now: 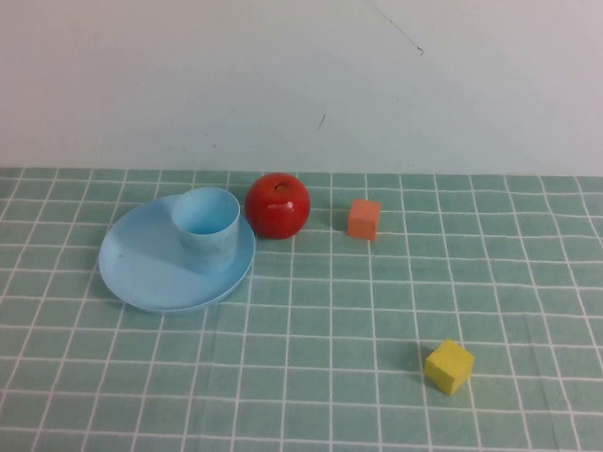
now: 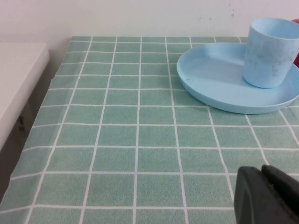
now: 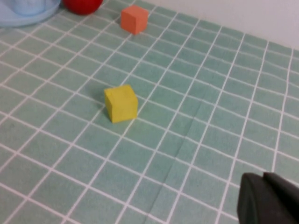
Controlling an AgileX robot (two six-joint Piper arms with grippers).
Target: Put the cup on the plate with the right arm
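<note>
The light blue cup stands upright on the far right part of the light blue plate, at the left of the table. Both also show in the left wrist view, the cup on the plate. Neither arm shows in the high view. My left gripper is shut and empty, low over the cloth, well short of the plate. My right gripper is shut and empty, over the cloth at the near right, well away from the cup. The right wrist view shows only an edge of the plate.
A red apple sits just right of the cup. An orange cube lies further right, and a yellow cube lies nearer the front right. A white ledge borders the table's left edge.
</note>
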